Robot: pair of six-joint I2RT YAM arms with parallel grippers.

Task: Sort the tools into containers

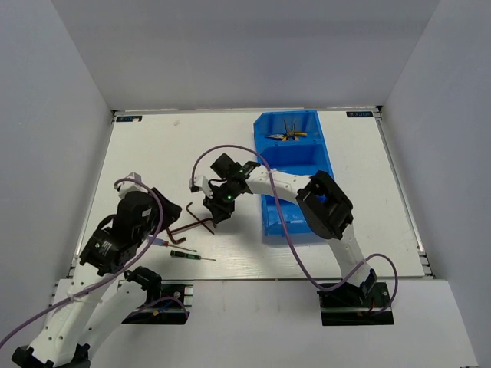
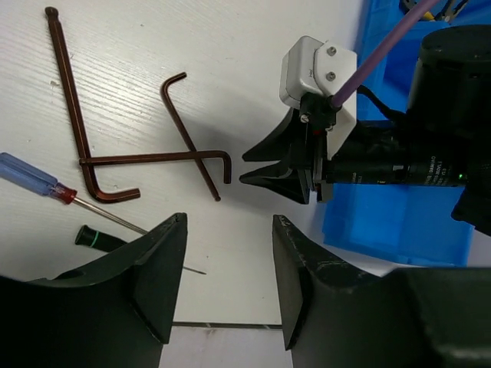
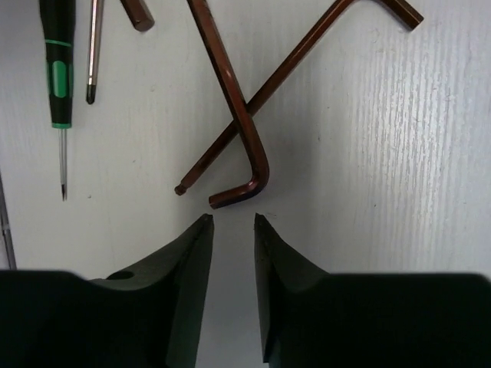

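Three dark brown hex keys (image 1: 192, 224) lie crossed on the white table; all three show in the left wrist view. My right gripper (image 1: 217, 215) is slightly open and empty, its tips (image 3: 233, 218) just short of the bent end of one hex key (image 3: 249, 146). My left gripper (image 2: 229, 220) is open and empty, hovering near the table's front edge. The blue-handled screwdriver (image 2: 34, 178) and the black-handled screwdriver (image 2: 96, 238) lie below it. Yellow-handled pliers (image 1: 285, 136) lie in the far compartment of the blue bin (image 1: 322, 165).
The bin stands right of the centre, and the right arm's body (image 1: 326, 203) hangs over its near compartments. A purple cable (image 1: 230, 151) loops above the right wrist. White walls enclose the table on three sides.
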